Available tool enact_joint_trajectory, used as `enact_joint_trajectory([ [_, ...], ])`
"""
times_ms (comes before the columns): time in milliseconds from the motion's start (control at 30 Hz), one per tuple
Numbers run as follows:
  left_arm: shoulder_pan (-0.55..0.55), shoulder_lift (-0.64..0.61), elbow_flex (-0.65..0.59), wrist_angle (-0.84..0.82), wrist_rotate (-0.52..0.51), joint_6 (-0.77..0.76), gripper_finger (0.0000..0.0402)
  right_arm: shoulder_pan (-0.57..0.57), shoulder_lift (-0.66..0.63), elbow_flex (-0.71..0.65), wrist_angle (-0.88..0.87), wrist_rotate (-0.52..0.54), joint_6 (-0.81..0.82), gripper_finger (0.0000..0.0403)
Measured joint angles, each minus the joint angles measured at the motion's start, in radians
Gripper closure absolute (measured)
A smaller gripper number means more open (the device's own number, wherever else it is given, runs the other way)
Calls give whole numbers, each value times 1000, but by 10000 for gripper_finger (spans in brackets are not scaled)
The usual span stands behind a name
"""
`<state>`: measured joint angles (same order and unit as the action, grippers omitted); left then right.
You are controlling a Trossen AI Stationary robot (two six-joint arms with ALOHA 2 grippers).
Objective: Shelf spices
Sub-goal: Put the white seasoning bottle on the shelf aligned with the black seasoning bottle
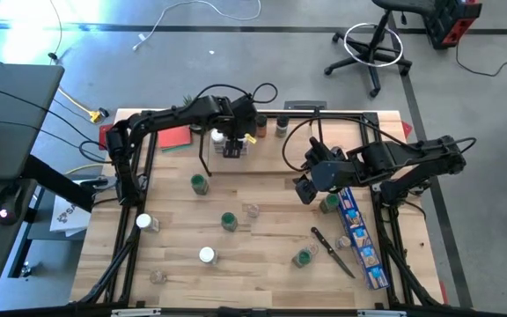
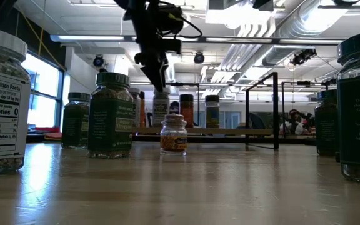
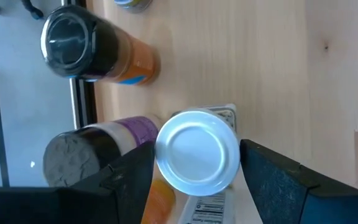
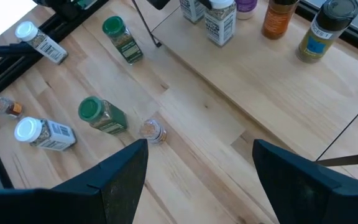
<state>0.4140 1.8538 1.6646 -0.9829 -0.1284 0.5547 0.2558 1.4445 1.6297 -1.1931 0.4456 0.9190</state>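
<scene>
The shelf [image 1: 271,157], a wood board in black rods, stands at the table's far middle. On it stand several spice jars, among them an orange one [image 4: 277,17] and a black-capped one [image 4: 325,28]. My left gripper [image 1: 230,143] points down over the shelf, open. Its fingers flank a white-capped jar [image 3: 197,152], which stands upright on the board beside a purple-labelled jar [image 3: 86,155]. More jars stand or lie loose on the table, green-capped [image 1: 200,183] [image 1: 228,220] and white-capped [image 1: 207,255]. My right gripper [image 1: 304,189] hangs open and empty above the table's right middle. My left gripper's fingers [image 3: 272,180] stand close on either side of the jar's white cap [image 3: 229,143], coming from above. Whether they touch the cap I cannot tell. The jar stands upright on the shelf's board.
A long blue printed box [image 1: 359,238] and a black-handled utensil [image 1: 333,251] lie at the right. A red object [image 1: 174,138] lies left of the shelf. A black frame [image 1: 130,238] edges the table. Bare wood shows between the loose jars [image 1: 262,264].
</scene>
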Motion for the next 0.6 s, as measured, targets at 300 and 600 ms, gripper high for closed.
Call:
enact_joint_trajectory([
  [300, 16, 0, 0, -1, -9, 1, 190, 0, 0, 0, 0, 3, 18, 119],
  [600, 16, 0, 1, -18, -7, -59, 206, 0, 0, 0, 0, 21, 23, 119],
])
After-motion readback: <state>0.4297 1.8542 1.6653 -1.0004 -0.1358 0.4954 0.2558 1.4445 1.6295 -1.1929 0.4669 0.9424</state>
